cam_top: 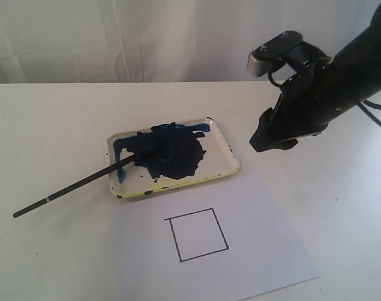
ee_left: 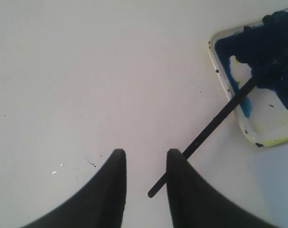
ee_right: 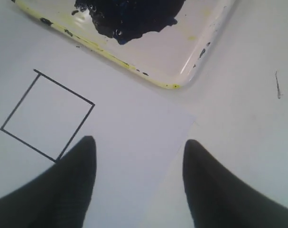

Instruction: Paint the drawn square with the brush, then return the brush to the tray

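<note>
My left gripper (ee_left: 144, 156) has its two dark fingers parted, with bare table (ee_left: 87, 71) showing in the gap between them and nothing clamped. The free end of the brush (ee_left: 215, 123) lies on the table in that gap, close to one finger. From there the black handle passes behind that finger and slants away to the tray (ee_left: 224, 80).

My right gripper (ee_right: 140, 141) is spread wide and empty. It hangs over the white paper sheet (ee_right: 134, 118), close to the sheet's edge. In the exterior view this arm is to the right of the tray, clear of it.

The brush is propped across the tray's left rim. Its bristle end is buried in the dark-blue paint blot (cam_top: 171, 150), and its handle runs out to the left and toward the camera over the table, a thin white band showing near the far end.

The drawn square (cam_top: 196, 235) sits on the paper just in front of the tray, apart from it. Its black outline is slightly skewed and its inside is plain white, with no paint on it. The tray's rim is yellowish and flecked with dark spots.
</note>
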Motion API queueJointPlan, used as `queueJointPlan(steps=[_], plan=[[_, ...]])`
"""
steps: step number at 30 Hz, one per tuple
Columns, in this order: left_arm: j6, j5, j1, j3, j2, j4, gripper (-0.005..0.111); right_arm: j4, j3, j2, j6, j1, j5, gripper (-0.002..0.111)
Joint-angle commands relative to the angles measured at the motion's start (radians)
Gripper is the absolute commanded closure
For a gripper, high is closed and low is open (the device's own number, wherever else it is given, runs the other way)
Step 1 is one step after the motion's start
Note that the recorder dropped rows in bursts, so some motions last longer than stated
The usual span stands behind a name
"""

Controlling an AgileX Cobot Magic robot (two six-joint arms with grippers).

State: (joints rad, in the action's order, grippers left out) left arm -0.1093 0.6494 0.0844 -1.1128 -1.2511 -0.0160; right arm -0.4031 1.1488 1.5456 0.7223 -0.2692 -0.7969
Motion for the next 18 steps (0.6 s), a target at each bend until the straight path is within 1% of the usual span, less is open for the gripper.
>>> queueJointPlan(steps=[1, 6, 10, 13, 18], plan=[[0.016, 0.008, -0.002, -0.006, -0.055, -0.01, 0.072, 0.059, 0.009, 0.066, -0.001, -0.032, 0.057, 0.063], [0.016, 0.006, -0.002, -0.006, -0.108, -0.01, 0.072, 0.059, 0.009, 0.133, -0.001, -0.04, 0.127, 0.072], [0.016, 0.0, -0.002, -0.006, -0.138, -0.01, 0.072, 0.061, 0.009, 0.182, -0.001, -0.04, 0.142, 0.077], [0.048, -0.017, -0.002, -0.006, -0.15, -0.01, 0.072, 0.061, 0.009, 0.219, -0.001, -0.04, 0.152, 0.081], [0.05, -0.022, -0.002, -0.006, -0.171, -0.02, 0.072, 0.063, 0.009, 0.267, 0.034, -0.04, 0.154, 0.091]])
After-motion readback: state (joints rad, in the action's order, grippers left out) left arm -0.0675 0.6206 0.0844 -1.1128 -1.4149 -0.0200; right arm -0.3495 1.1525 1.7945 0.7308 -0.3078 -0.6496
